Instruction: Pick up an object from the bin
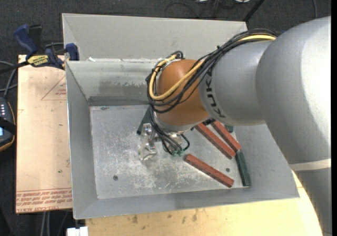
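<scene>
Silvery metal, the gripper (148, 145) hung low over the scratched floor of the bin (116, 164), left of the bin's middle. Whether it was released or clenched could not be told from this angle, and no thing could be made out in its grasp. Right above it sat the rounded orange cover (176, 92) of the wrist, with yellow and black cables (156, 79) looped over its left side. Behind that, the thick grey arm (253, 85) reached in from the right.

Nearest to the gripper lay a dark green piece (143, 123), just beside it on the far left side, toward the back wall. Most of the piece was hidden under the cover, so its shape and long axis could not be read.

To the gripper's right, near the front, lay a red-brown bar (208, 169), flat on the floor. Its long axis ran on a slant, the near end pointing toward the gripper and the far end toward the front right corner. It lay apart from the gripper.

Farther right, a pair of red-brown bars (220, 137) lay side by side on much the same slant, their upper ends tucked under the arm. A dark green stick (242, 169) lay along the right wall, its long axis running front to back, close to the single bar's far end.
</scene>
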You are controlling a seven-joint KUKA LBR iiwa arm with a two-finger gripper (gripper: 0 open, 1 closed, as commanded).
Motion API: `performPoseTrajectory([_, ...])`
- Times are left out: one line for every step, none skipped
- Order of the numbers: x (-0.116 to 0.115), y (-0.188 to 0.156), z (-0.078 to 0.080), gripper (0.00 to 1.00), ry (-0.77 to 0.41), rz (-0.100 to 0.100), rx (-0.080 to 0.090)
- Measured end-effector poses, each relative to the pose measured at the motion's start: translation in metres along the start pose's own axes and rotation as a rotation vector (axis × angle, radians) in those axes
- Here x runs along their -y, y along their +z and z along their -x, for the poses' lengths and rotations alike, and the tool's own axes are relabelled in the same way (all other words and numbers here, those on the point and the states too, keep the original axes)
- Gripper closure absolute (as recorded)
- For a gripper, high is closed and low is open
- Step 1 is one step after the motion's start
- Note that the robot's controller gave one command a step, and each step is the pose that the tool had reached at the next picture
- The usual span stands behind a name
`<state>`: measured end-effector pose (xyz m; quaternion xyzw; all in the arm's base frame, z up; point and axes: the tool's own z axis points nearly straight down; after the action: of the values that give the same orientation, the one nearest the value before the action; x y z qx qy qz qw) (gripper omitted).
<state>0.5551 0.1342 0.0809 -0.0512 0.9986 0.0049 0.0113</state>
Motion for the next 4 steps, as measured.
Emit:
performPoseTrajectory([0.000, 0.000, 0.000, 1.00, 0.000, 0.000, 0.000])
performPoseTrajectory([-0.001, -0.022, -0.008, 1.00, 0.003, -0.007, -0.023])
performPoseTrajectory([0.002, -0.042, 0.000, 1.00, 0.004, -0.006, -0.016])
performPoseTrajectory([0.004, -0.034, -0.005, 1.00, 0.009, -0.007, -0.022])
